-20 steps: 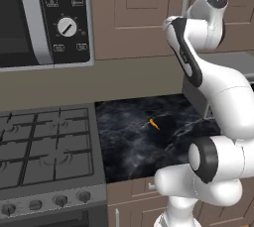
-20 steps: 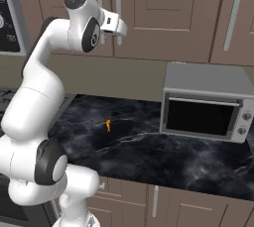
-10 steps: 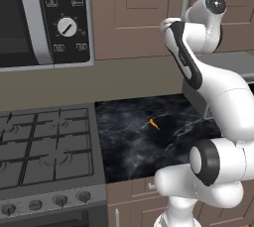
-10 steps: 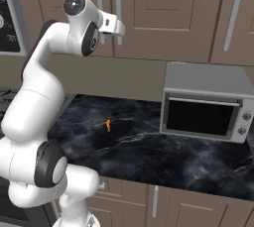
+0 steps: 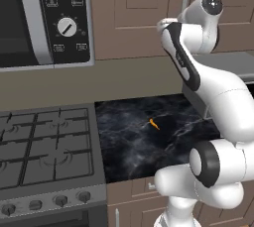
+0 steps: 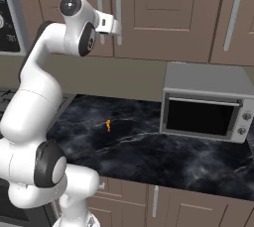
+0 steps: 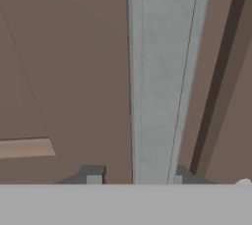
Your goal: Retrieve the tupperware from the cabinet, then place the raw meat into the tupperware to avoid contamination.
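Simulated kitchen: brown cabinet (image 6: pixel 163 18) doors with silver bar handles run above a black marbled counter (image 6: pixel 149 146). A grey toaster oven (image 6: pixel 206 102) sits at the counter's right end; a gas stove (image 5: pixel 47 146) lies to the left, with a microwave (image 5: pixel 44 18) mounted above it.

The meat (image 5: pixel 155 124), a tiny orange sliver, lies alone mid-counter, well apart from the oven. The tub cannot be seen; presumably it is behind the shut doors.

Step in hand: opening the cabinet. The arm is raised to door height, and the gripper (image 7: pixel 133 177) is up against a handle (image 7: pixel 162 71). In the hand view the bar runs straight up between the two fingertips (image 7: pixel 92 175), which flank it closely. The jaws stand partly closed around the bar; whether they already pinch it cannot be told.

Next move, as judged: finish clamping the bar, then pull outward along the door's swing so the hinge leads the arc. A slack grip could slip off the smooth handle.
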Controlling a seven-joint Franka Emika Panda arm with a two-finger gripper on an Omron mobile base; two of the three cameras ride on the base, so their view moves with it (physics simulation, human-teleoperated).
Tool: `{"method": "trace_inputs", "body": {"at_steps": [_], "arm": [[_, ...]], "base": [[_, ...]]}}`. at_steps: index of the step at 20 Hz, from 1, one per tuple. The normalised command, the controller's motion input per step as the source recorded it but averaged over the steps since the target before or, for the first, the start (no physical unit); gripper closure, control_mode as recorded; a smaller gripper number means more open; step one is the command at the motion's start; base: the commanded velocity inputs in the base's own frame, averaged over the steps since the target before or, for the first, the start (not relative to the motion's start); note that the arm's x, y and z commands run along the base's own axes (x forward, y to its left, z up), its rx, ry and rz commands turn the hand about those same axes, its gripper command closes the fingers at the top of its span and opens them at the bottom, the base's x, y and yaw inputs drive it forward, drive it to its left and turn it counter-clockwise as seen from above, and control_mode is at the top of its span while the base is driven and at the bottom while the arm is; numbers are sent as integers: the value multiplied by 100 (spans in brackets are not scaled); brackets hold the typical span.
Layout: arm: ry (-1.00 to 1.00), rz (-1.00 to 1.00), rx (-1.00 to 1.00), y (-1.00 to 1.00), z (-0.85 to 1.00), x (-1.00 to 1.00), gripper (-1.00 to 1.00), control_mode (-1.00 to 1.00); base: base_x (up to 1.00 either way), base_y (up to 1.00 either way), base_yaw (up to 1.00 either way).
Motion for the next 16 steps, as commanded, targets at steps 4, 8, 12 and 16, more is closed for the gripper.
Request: {"method": "trace_inputs", "body": {"at_steps": [4,8,12,16], "arm": [[0,0,0,20,-8,3,100,-100],[2,-2,0,35,-8,-2,100,-100],[4,-7,0,36,-7,-27,100,-100],[0,-5,-1,36,0,-53,100,-100]], "base": [[0,0,0],[0,0,0],[0,0,0],[0,0,0]]}}
